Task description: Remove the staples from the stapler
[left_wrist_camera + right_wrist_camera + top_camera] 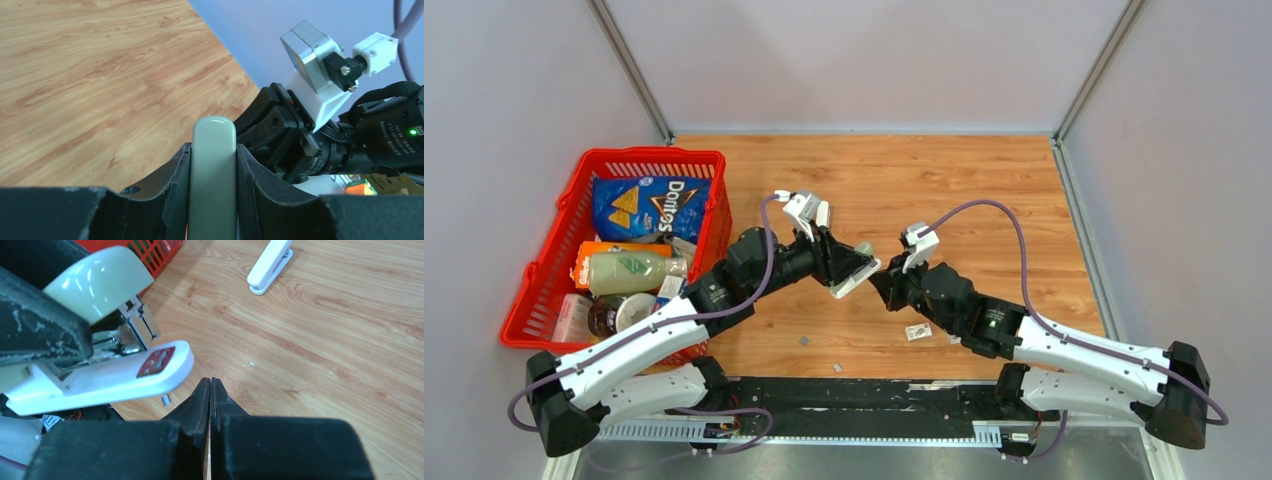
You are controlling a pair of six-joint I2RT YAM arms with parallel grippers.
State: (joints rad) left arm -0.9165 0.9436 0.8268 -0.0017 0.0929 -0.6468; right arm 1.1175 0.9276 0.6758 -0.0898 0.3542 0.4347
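My left gripper is shut on a stapler and holds it above the middle of the table. The right wrist view shows the stapler gaping open, with its pale green top raised off its white base and the metal magazine bare between them. My right gripper is shut on nothing, its tips just right of the base's front end. Two tiny grey strips, the staples, lie on the wood near the arms' bases. One of these strips shows under the base.
A red basket with a chips bag, bottles and jars stands at the left. A small whitish packet lies by my right arm. A second white stapler lies on the wood beyond the held one. Grey walls enclose the table.
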